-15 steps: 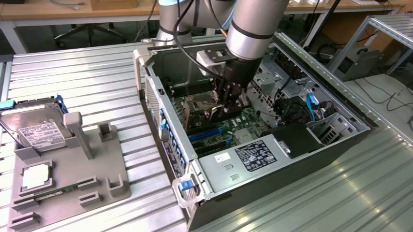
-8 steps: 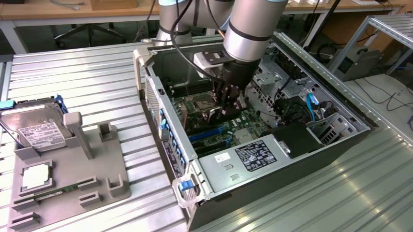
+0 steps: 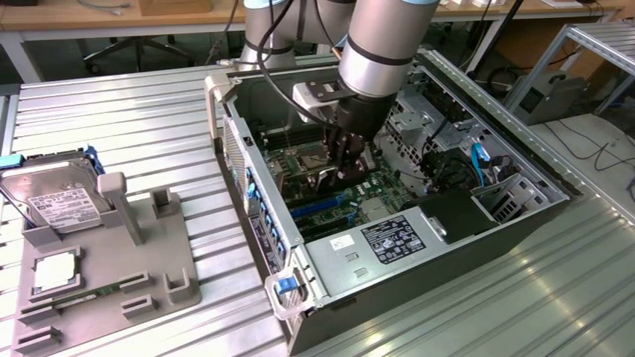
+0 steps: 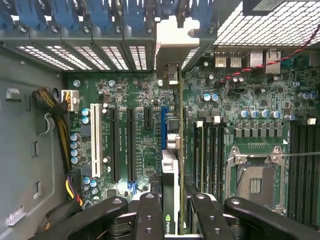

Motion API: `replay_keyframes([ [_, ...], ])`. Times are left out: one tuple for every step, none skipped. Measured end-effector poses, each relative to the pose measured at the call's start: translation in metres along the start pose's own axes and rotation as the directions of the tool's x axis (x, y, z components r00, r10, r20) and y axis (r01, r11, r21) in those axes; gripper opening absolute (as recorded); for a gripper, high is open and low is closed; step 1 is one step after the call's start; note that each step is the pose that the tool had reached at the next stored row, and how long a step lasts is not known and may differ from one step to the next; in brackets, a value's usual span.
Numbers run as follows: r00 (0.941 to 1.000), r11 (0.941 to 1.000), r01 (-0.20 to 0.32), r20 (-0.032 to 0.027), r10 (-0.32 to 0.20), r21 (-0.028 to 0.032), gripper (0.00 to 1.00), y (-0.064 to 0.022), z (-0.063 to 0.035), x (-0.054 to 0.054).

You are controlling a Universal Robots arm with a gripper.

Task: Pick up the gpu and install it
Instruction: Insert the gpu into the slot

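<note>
Between the two black fingers [image 4: 150, 215] of my gripper [image 4: 172, 220] sits the gpu [image 4: 170, 185], a thin flat black card that I see from its edge. The fingers are pressed tight on it, one on each side. The card's silver metal bracket [image 4: 172, 45] is at the far end, up against the row of blue plastic clips [image 4: 100, 15] on the case's back wall. The gpu is right over the green motherboard [image 4: 135, 100]. It runs along the long blue slot [image 4: 163, 125], just beside it. I cannot tell if its edge is in a slot or above it. A long white slot [image 4: 95, 147] lies well apart from the card on one side. The square silver chip socket [image 4: 255, 175] lies on the other side.

In the middle of the exterior view, the gripper [image 3: 344, 171] is down inside the big black computer case [image 3: 466, 275], which lies open on its side. The grey robot arm [image 3: 382, 44] reaches down from the upper middle of the frame. The case rests on a ribbed silver metal table [image 3: 119, 111]. In the lower left of the frame, a grey plastic tray [image 3: 169, 275] stands well apart from the case. A silver hard drive with a label [image 3: 59, 204] leans in it. A square silver chip [image 3: 52, 271] and a narrow green memory stick [image 3: 85, 297] lie near it.
</note>
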State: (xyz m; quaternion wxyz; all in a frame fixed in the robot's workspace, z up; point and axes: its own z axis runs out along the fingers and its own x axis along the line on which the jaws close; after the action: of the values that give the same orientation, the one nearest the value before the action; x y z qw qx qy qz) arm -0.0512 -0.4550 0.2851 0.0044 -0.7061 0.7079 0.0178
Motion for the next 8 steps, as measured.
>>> replay_keyframes([
  [1.0, 1.0, 0.0, 0.0, 0.0, 0.0, 0.27, 0.0013, 0.0, 0.0],
  [1.0, 1.0, 0.0, -0.0001, 0.0, 0.0, 0.27, 0.002, 0.0, 0.0],
  [1.0, 1.0, 0.0, -0.0001, 0.0, 0.0, 0.27, 0.002, 0.0, 0.0],
  [1.0, 1.0, 0.0, 0.0, 0.0, 0.0, 0.27, 0.002, 0.0, 0.0001],
  [1.0, 1.0, 0.0, -0.0001, 0.0, -0.0001, 0.27, 0.0021, 0.0, 0.001],
  [1.0, 1.0, 0.0, -0.0001, 0.0, 0.0, 0.27, 0.0021, 0.0, 0.0019],
  [1.0, 1.0, 0.0, -0.0001, 0.0, 0.0, 0.27, 0.0021, -0.0001, 0.0022],
  [1.0, 1.0, 0.0, -0.0001, 0.0, 0.0, 0.27, 0.0021, 0.0, 0.0022],
])
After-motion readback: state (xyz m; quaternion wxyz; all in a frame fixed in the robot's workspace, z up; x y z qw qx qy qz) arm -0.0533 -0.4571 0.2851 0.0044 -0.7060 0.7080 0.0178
